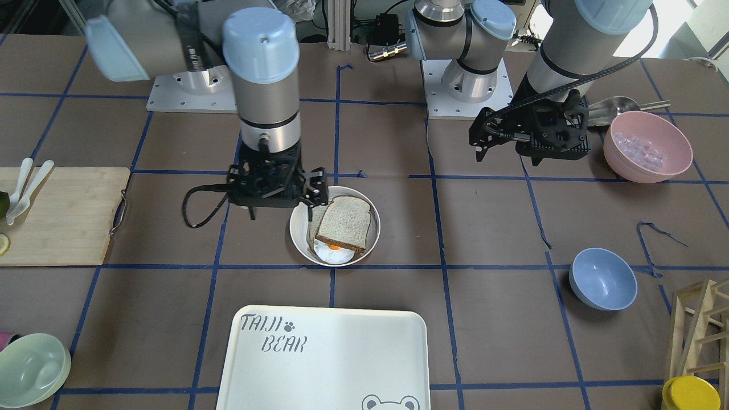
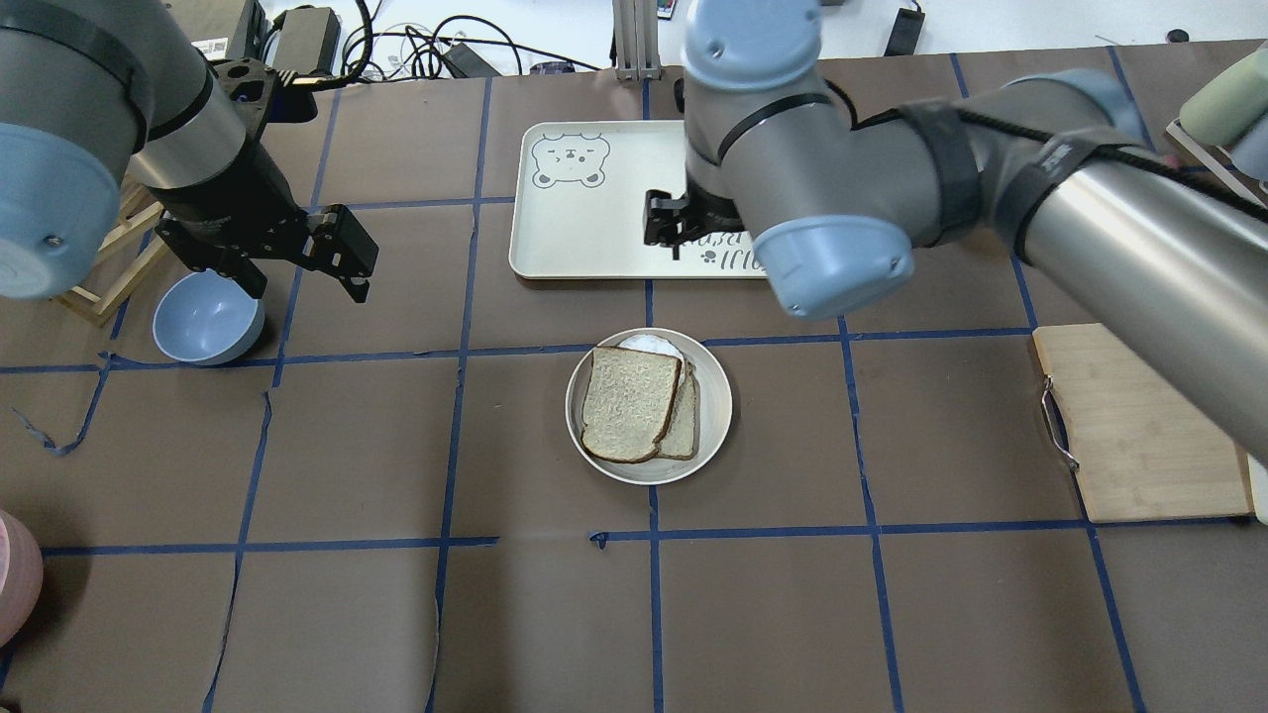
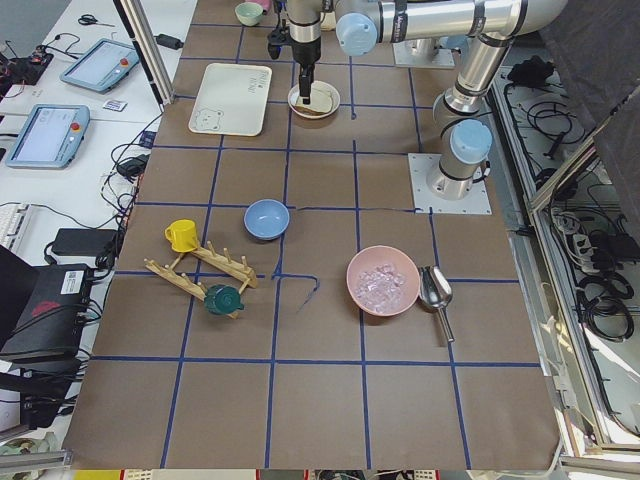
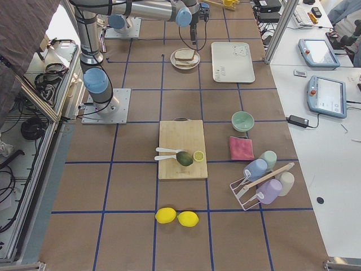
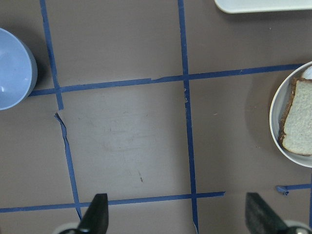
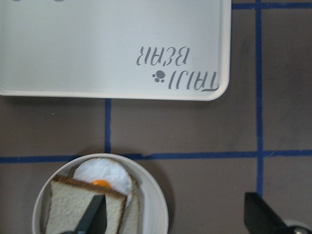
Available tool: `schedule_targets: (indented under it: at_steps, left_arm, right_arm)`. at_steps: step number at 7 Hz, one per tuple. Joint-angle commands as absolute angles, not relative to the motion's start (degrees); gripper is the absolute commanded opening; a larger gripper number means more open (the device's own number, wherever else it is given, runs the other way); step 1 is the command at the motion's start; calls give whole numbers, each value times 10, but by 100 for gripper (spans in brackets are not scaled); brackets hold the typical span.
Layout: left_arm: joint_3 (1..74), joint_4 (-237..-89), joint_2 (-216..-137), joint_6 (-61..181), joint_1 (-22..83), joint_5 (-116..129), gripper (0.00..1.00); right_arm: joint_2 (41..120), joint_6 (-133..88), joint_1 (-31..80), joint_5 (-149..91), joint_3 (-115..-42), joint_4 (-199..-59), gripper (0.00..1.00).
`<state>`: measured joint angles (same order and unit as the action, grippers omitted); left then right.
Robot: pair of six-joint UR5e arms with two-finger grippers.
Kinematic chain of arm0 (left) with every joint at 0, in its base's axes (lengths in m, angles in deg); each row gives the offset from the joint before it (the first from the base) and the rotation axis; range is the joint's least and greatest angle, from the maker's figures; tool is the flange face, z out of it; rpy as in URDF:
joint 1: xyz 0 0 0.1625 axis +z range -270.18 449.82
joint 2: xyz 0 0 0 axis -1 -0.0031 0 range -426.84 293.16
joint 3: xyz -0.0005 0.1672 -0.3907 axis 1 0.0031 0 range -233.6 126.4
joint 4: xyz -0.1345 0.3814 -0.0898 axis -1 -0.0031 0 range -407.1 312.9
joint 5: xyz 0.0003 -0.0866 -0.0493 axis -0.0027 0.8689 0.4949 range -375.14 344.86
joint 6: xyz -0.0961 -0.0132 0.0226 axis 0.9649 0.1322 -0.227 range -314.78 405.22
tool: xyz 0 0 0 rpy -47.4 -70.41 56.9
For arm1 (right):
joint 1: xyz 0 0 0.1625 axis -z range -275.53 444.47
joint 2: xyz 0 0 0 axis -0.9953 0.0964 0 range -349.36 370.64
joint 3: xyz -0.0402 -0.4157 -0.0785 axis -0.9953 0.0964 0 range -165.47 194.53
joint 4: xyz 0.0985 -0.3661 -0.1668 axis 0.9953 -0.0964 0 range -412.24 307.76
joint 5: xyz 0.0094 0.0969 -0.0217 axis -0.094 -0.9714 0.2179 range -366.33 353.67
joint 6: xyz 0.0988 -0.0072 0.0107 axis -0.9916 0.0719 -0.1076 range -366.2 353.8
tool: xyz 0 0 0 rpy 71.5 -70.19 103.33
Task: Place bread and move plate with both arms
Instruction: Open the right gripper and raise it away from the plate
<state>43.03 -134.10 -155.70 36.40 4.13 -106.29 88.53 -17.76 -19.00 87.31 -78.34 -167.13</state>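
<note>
The bread (image 1: 344, 222) lies on top of a fried egg (image 1: 333, 253) and a second slice (image 2: 686, 416) on the round cream plate (image 1: 299, 228) at the table's middle. It also shows in the overhead view (image 2: 629, 401) on the plate (image 2: 718, 401). My right gripper (image 1: 312, 196) is open and empty, above the plate's rim on the cutting board's side. Its wrist view shows the gripper (image 6: 174, 199) over the bread (image 6: 68, 209) and plate (image 6: 156, 204). My left gripper (image 2: 347, 259) is open and empty, well off to the plate's side, with the plate's edge (image 5: 275, 117) in its wrist view.
The white "TAIJI BEAR" tray (image 2: 584, 238) lies just beyond the plate. A blue bowl (image 2: 206, 317) sits off to the side of my left arm. A pink bowl of ice (image 1: 646, 145), a wooden cutting board (image 2: 1139, 426), a pale green bowl (image 1: 28, 370) and a wooden rack (image 1: 700, 324) stand around the edges.
</note>
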Motion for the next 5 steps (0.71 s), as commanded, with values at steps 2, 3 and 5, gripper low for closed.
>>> schedule_targets:
  at_steps: [2,3,5]
  left_arm:
    - [431,-1268,-1589,370,39,-1052,100]
    - [434,-1270,-1599,394,33,-1028,100]
    - [483,-1253,-1617,428,26,-967,100]
  right_arm:
    - [902,52,-50,847,-671,-1513,100]
    - [947,42,-58,868,-628,-1398,100]
    - [957,-9,-62,873,-618,-1378,100]
